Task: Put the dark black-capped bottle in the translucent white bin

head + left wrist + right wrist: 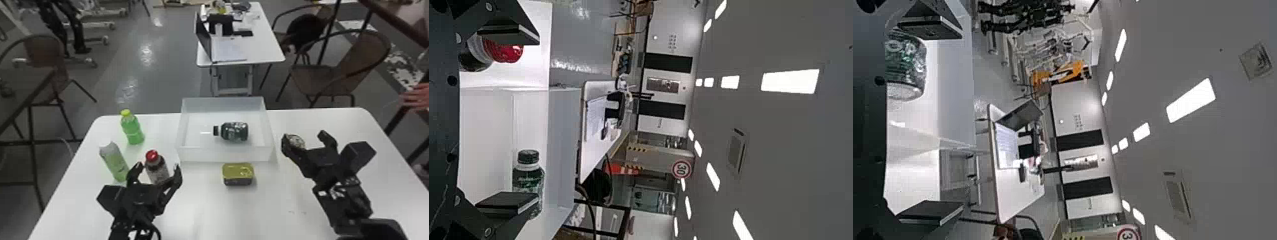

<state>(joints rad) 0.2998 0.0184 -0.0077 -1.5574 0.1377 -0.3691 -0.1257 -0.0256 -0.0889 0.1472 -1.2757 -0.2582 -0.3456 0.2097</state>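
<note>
And there it was in the head view: the dark black-capped bottle [234, 131] lay on its side inside the translucent white bin [225, 154], its cap toward the robot's left, and the job looked as good as done! Lying flat on that broad floor, it probably needed no steadying, with the walls there to check any roll. Nearer the robot, the left hand [158, 165] was spread wide, the red-capped bottle [157, 167] showing between its fingers; whether they touched it, I couldn't say. Over on the other side, the right hand [306, 138] hung wide too, beside the bin, likely so as to stay off the bottle. A green-lidded tin [237, 174] sat just in front of the bin on the counter [210, 207], while the green bottle [132, 129] and the carton [115, 161] stood to the left. Across to the left wrist view: fingers well apart, nothing pinched, and the dark bottle resting in the bin beyond them. Then the right wrist view: a wide gap again, the bottle's clear base appearing near one finger, no grip on it. Drawing both arms back gently seemed the sensible next move, the red cap being the one to avoid knocking.
</note>
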